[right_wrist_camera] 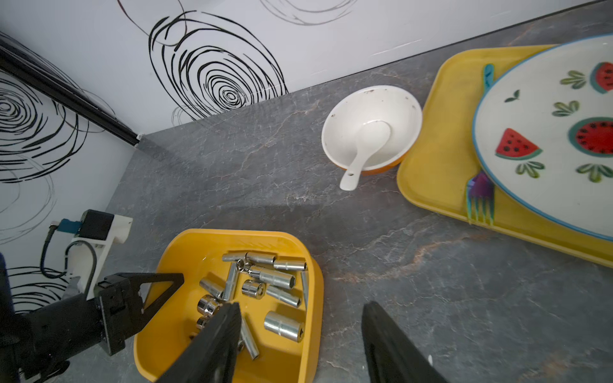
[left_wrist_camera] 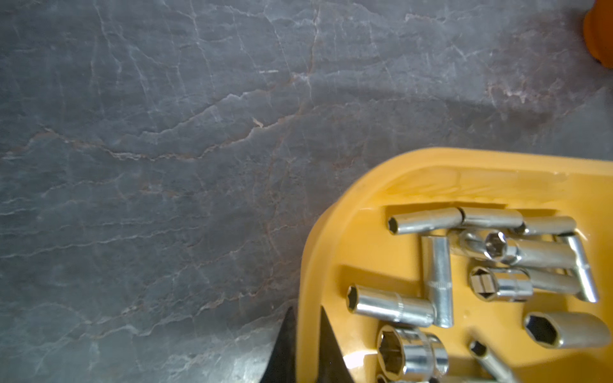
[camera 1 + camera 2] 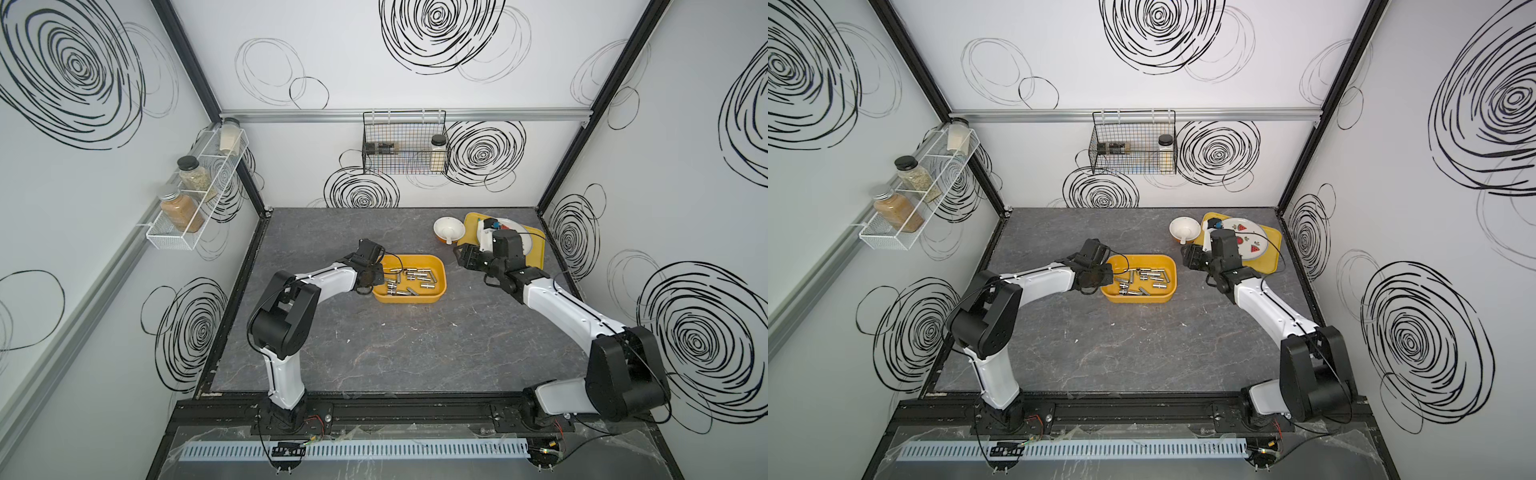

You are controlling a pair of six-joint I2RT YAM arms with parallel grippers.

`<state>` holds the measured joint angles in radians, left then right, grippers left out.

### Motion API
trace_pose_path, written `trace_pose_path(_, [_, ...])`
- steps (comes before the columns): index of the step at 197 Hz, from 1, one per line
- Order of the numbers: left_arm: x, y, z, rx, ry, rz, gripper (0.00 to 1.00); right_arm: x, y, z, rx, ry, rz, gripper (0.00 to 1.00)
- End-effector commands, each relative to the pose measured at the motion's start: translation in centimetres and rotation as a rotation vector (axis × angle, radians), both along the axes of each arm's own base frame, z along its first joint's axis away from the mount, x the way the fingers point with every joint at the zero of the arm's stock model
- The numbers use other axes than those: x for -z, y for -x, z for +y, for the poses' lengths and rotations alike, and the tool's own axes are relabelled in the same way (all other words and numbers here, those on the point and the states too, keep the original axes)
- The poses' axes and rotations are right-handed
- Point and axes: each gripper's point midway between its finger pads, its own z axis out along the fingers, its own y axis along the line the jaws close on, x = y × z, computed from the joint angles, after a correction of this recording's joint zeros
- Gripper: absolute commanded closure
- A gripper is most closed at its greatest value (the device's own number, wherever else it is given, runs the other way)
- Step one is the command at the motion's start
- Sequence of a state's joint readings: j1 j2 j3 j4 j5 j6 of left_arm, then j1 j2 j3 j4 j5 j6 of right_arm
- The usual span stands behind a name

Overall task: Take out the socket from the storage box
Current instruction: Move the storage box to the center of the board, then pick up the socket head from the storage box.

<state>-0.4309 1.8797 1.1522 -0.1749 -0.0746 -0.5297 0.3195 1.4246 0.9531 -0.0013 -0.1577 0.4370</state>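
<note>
storage box (image 3: 409, 300) holding sockets (image 3: 409, 279), spoon (image 1: 361, 156) in bowl (image 1: 398, 109)

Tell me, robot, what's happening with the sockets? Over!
Left gripper shut on storage box wall. Right gripper open, empty, beside box. Sockets loose inside, none lifted. Nothing covering them.

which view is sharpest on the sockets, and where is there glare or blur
Left wrist view: soft overall, glare on the sockets, the left fingers a dark blur at the storage box rim. Right wrist view: sockets crisper, but wide-angle stretch skews the box and the plate looks slightly soft. In both top views: even light, sockets too small for detail.
</note>
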Motion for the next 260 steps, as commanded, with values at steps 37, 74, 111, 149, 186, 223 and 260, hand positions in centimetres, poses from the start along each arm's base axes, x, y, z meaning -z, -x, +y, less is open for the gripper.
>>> trace_pose_path(37, [-1.3,-0.7,0.5,-0.014,0.019,-0.049,0.68,2.9,-1.1,5.9,-0.149,0.094,0.109,0.48])
trace_pose_path(74, [-4.3,0.1,0.6,-0.038,0.047,-0.124,0.4,5.2,-1.9,10.1,-0.209,0.178,0.158,0.5])
trace_pose_path(111, [-7.8,2.5,2.2,-0.131,0.037,-0.24,0.24,7.2,-2.9,12.9,-0.218,0.246,0.193,0.5])
trace_pose_path(149, [-9.9,5.8,5.0,-0.234,0.019,-0.325,0.22,10.1,-3.5,14.1,-0.198,0.351,0.247,0.52])
trace_pose_path(186, [-10.8,8.4,8.1,-0.331,0.012,-0.397,0.01,11.4,-3.9,15.0,-0.197,0.385,0.262,0.51])
trace_pose_path(223, [-12.2,9.6,9.0,-0.351,0.021,-0.475,0.01,12.7,-3.9,15.4,-0.207,0.397,0.289,0.51])
trace_pose_path(260, [-12.6,9.6,8.6,-0.342,0.013,-0.49,0.01,14.1,-3.0,15.6,-0.218,0.428,0.314,0.56])
